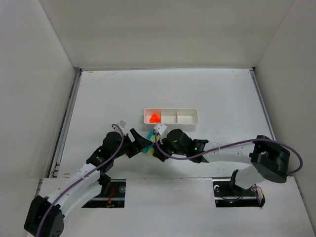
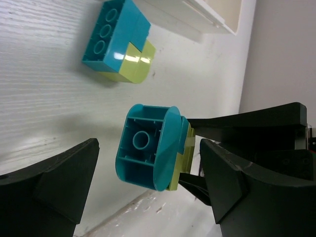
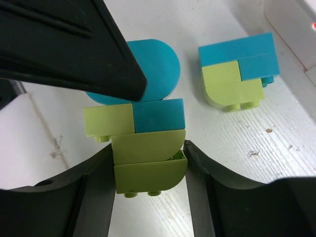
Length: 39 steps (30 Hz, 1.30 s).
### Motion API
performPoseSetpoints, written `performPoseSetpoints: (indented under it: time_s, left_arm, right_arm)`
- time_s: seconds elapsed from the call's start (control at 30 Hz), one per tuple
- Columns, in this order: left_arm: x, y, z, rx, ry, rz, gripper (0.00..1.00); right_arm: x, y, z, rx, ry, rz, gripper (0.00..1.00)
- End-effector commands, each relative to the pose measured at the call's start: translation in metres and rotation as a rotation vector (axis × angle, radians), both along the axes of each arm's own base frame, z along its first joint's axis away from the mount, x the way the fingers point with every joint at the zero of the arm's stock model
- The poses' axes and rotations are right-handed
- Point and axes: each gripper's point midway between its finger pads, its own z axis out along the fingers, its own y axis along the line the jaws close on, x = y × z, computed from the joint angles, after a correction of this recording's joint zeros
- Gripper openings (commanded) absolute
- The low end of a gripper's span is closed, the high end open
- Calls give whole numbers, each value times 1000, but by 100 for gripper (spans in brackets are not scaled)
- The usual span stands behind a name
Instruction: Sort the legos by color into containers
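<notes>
Right jaws clamp yellow-green end of lego stack (image 3: 148,158); left jaws wide, flanking its teal end.

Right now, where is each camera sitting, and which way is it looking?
Top camera: above and behind the arms, looking down on the table, tray, left arm, right arm.
Left wrist: on the left arm, looking between its open black jaws at the held lego stack.
Right wrist: on the right arm, looking past its jaws, shut on that stack.
Both wrist views share it and a loose stack nearby.
</notes>
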Motion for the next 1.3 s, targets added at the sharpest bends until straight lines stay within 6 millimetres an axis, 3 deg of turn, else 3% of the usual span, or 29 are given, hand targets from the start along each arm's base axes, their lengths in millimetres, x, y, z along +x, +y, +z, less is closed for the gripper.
performPoseSetpoints:
  time_s: [0.0, 0.2, 0.37, 0.63, 0.8, 0.93, 1.1, 1.27]
  left_arm:
    - [-3, -15, 16, -100, -11, -43, 82]
    - [-9, -22, 17, -118, -4, -62, 74]
    - [-10, -26, 23, -143, -8, -67, 68]
    - [-10, -28, 23, -178, -4, -54, 45]
    - [-9, -30, 26, -209, 1, -39, 38]
    - [-9, -30, 32, -237, -9, -33, 25]
    - [0, -23, 47, -278, -61, 30, 16]
    - [11, -17, 60, -297, -92, 75, 14]
  right_arm:
    - [-1, 13, 32, 117, -23, 24, 52]
    - [-3, 18, 49, 161, -34, 45, 52]
    - [-1, 23, 50, 161, -34, 47, 52]
    - [-4, 29, 48, 160, -22, 67, 52]
    - [-5, 33, 52, 172, -20, 75, 52]
    - [-5, 34, 57, 195, -26, 75, 53]
    - [-4, 29, 61, 209, -43, 57, 73]
    - [-6, 19, 70, 240, -60, 40, 83]
